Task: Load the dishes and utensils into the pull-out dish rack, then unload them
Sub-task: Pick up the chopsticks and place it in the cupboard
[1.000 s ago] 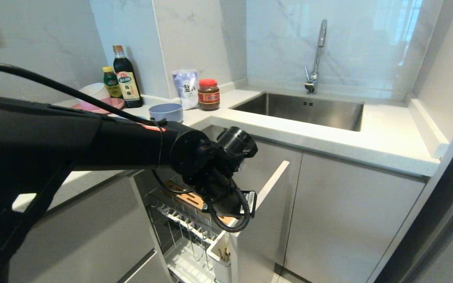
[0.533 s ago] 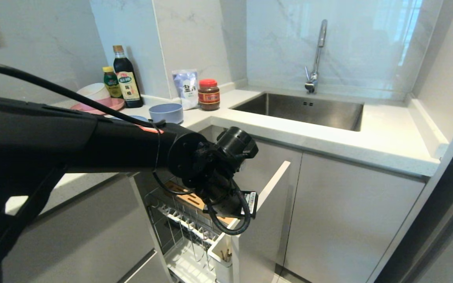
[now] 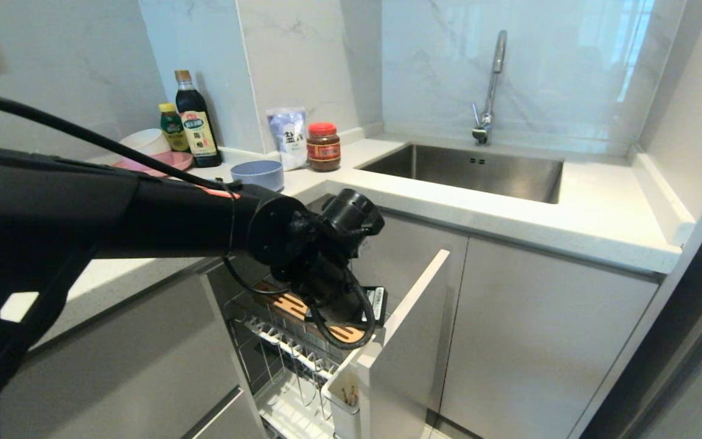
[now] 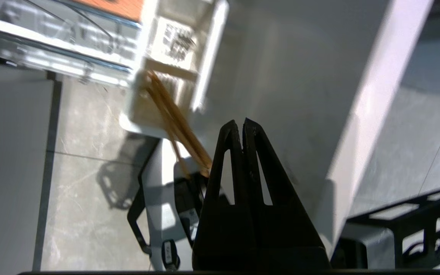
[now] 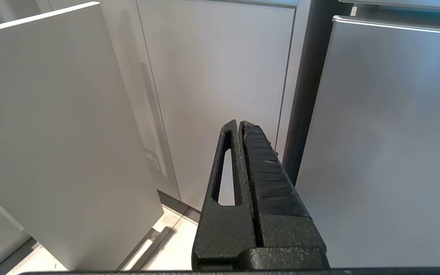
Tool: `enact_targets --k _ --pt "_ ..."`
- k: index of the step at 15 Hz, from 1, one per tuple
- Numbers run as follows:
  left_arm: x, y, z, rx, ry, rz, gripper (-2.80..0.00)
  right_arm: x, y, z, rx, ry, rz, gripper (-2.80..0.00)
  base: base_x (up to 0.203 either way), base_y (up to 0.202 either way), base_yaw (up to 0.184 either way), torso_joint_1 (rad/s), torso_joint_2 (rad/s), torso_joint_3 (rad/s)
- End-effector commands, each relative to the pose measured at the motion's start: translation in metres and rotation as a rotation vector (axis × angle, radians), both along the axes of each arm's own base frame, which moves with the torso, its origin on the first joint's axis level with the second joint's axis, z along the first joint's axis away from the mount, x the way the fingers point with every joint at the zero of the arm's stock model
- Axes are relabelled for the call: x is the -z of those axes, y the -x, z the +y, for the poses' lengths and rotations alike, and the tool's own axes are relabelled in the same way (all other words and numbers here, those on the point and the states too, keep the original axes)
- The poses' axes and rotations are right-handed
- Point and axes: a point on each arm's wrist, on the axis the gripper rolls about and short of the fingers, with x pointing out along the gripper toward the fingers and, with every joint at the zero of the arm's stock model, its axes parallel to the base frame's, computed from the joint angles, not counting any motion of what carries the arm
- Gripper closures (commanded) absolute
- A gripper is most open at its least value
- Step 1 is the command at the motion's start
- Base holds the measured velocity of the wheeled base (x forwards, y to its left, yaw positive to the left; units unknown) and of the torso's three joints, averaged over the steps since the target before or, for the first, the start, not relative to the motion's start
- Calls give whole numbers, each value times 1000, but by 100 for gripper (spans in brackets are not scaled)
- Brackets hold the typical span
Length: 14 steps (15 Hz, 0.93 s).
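Observation:
The pull-out dish rack (image 3: pixel 275 341) stands drawn out below the counter, its grey cabinet front (image 3: pixel 415 347) on the right. Its white utensil cup (image 3: pixel 337 390) holds the light-wood chopsticks (image 3: pixel 349 397). My left arm's wrist (image 3: pixel 326 268) hangs over the rack and hides its fingers in the head view. In the left wrist view my left gripper (image 4: pixel 241 123) is shut with nothing between its tips. The chopsticks (image 4: pixel 174 118) lean out of the cup (image 4: pixel 208 65) and end beside one finger. The light-blue bowl (image 3: pixel 258 174) sits on the counter. My right gripper (image 5: pixel 240 122) is shut, parked facing cabinet doors.
A pink plate (image 3: pixel 159 161), a white bowl (image 3: pixel 144 141), two bottles (image 3: pixel 195 122), a salt bag (image 3: pixel 288 137) and a red-lidded jar (image 3: pixel 323 146) stand at the back of the counter. The steel sink (image 3: pixel 473 171) and tap (image 3: pixel 491 85) lie to the right.
My left arm has swung a little to the left and back, carrying the wrist further over the rack. The gripper has stayed shut. The right arm has not moved.

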Motion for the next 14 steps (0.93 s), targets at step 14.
enact_targets --k 14 --pt "-208 107 178 -230 269 -694 0 0 0 0 0 0 -3 0 0 0 0 0 0 0"
